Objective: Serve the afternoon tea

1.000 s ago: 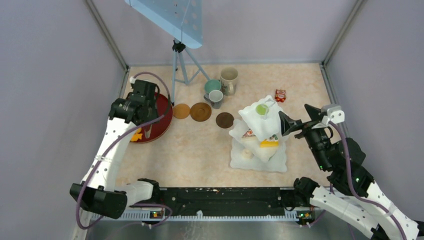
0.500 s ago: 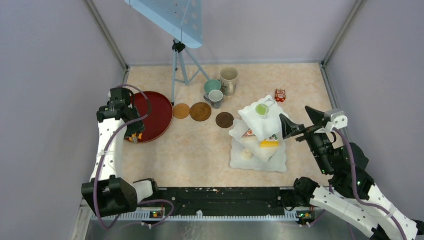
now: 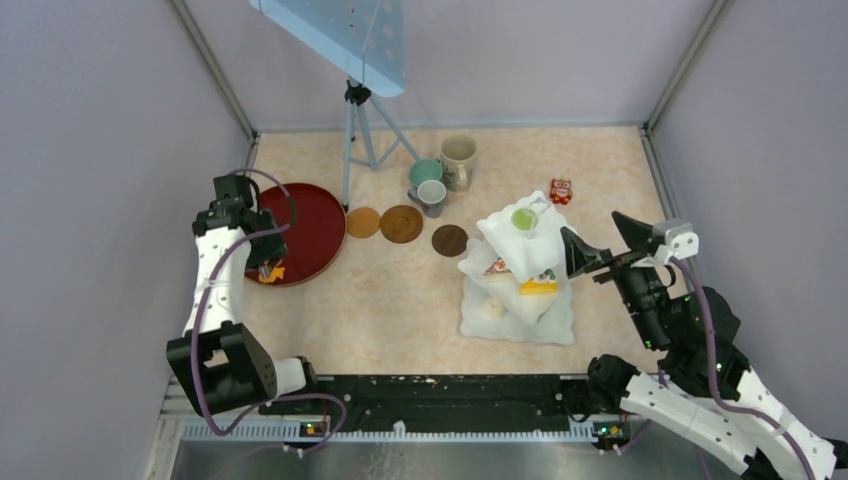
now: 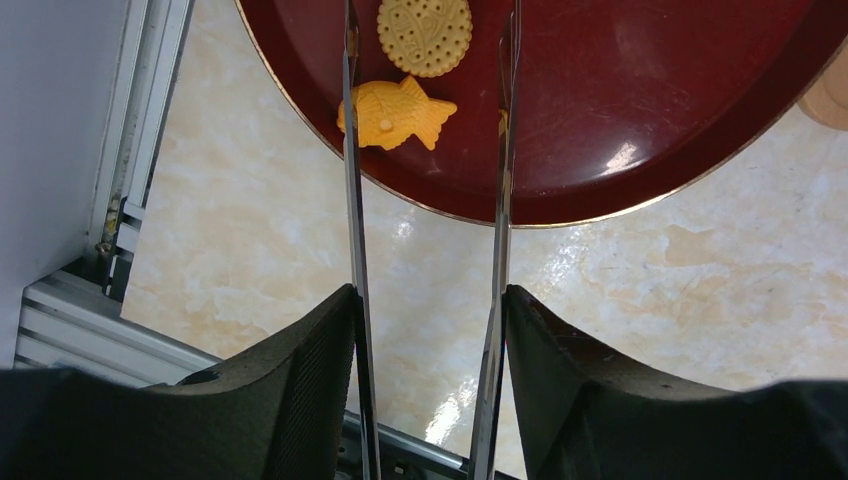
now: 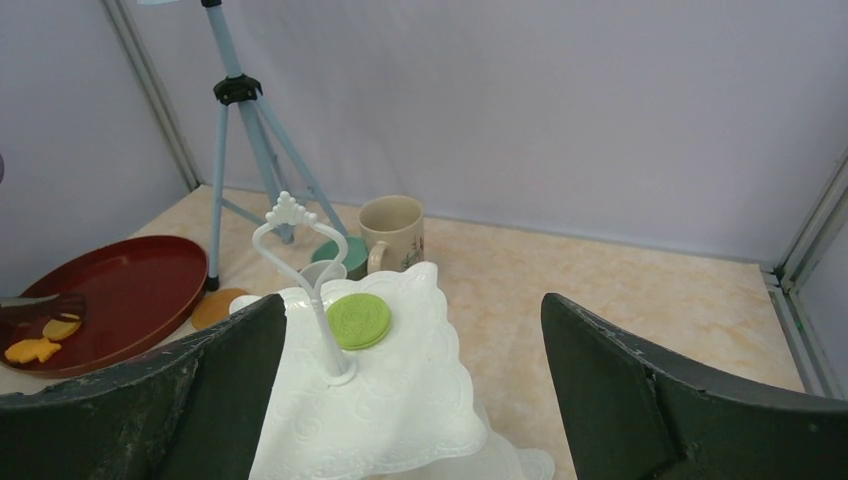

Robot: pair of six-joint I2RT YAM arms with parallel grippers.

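My left gripper (image 4: 428, 300) holds the thin metal tongs (image 4: 351, 160), one blade against each finger. The blades stand apart, either side of an orange fish cake (image 4: 395, 112), with a round tan cookie (image 4: 425, 35) just beyond, both on the dark-red tray (image 4: 620, 100). In the top view this gripper (image 3: 262, 262) hangs over the tray's near-left rim. My right gripper (image 3: 588, 224) is open and holds nothing, just right of the white tiered stand (image 3: 505, 255). A green cookie (image 5: 359, 320) lies on the stand's top tier, more cakes (image 3: 540, 285) lower down.
Beige mug (image 3: 458, 158), teal mug (image 3: 425, 172) and grey mug (image 3: 432, 195) cluster at the back. Three brown coasters (image 3: 401, 223) lie between tray and stand. A small red cake (image 3: 561, 190) sits behind the stand. A blue tripod (image 3: 355, 130) stands at the back left.
My left arm swung back from above the tray's middle to its near-left rim, and the tongs' blades have spread wider. The right arm barely shifted.
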